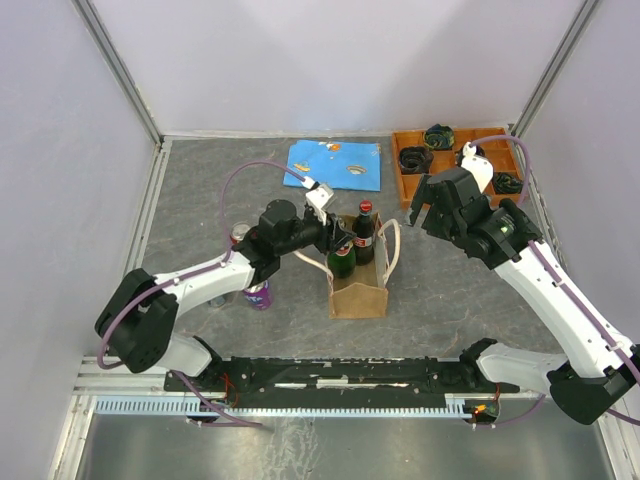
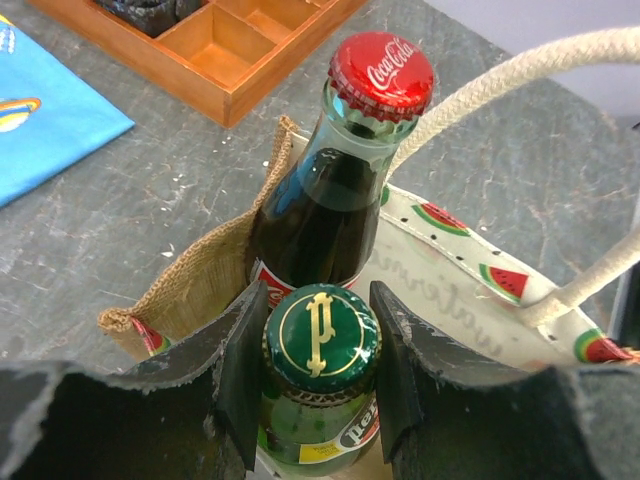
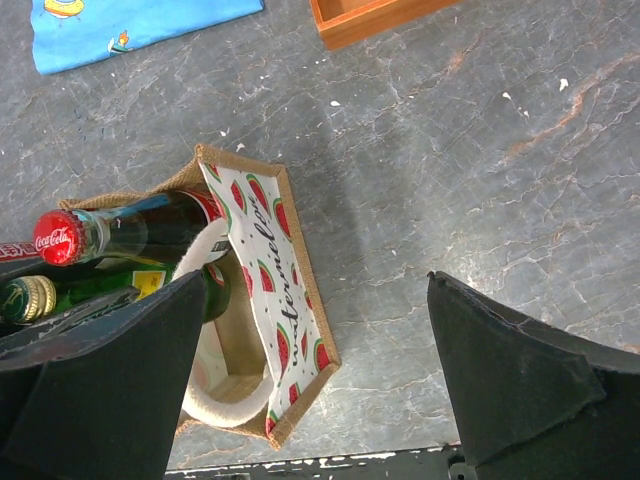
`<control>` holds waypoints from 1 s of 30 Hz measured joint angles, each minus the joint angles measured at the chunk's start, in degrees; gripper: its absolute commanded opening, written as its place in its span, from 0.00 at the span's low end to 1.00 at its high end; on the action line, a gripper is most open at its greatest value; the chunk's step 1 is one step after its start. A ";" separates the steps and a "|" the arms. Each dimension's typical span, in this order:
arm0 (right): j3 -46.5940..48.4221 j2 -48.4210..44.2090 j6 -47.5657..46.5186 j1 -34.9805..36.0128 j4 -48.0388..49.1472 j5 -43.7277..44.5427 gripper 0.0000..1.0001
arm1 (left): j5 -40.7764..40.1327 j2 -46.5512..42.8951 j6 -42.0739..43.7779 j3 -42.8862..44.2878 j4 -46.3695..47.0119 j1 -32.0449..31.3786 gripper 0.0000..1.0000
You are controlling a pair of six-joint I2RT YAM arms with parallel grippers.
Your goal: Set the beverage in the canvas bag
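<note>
Bag mouth mostly taken. Dark cola glass bottle w/ red cap stands at the far end of the tan canvas bag. Green glass bottle is right against it, w/ left gripper pinched on its cap from the side. White rope handle arches over the opening beside the cola bottle. Right wrist view shows some bare bag floor next to the bottles.

Grey stone-look table is open btwn bag and right arm. Right gripper hangs above its far part, jaws wide.

L of bag: left arm, purple drink can.

Behind: blue printed cloth lying flat, orange wooden compartment tray at far R corner.
</note>
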 measured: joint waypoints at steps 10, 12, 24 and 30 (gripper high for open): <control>0.00 0.44 -0.04 -0.17 -0.33 -0.04 0.99 | -4.61 1.53 9.33 -4.17 6.73 -2.93 0.03; 0.00 0.63 -0.04 -0.33 -0.35 -0.13 0.99 | -5.25 2.16 10.88 -5.29 8.79 -3.45 0.03; 0.00 1.07 -0.07 -0.76 -0.37 -1.07 0.99 | -7.93 4.94 18.49 -7.41 16.37 -5.03 0.03; 0.00 1.07 -0.09 -1.05 -0.39 -1.11 0.99 | -7.89 5.03 20.61 -8.44 18.03 -5.14 0.03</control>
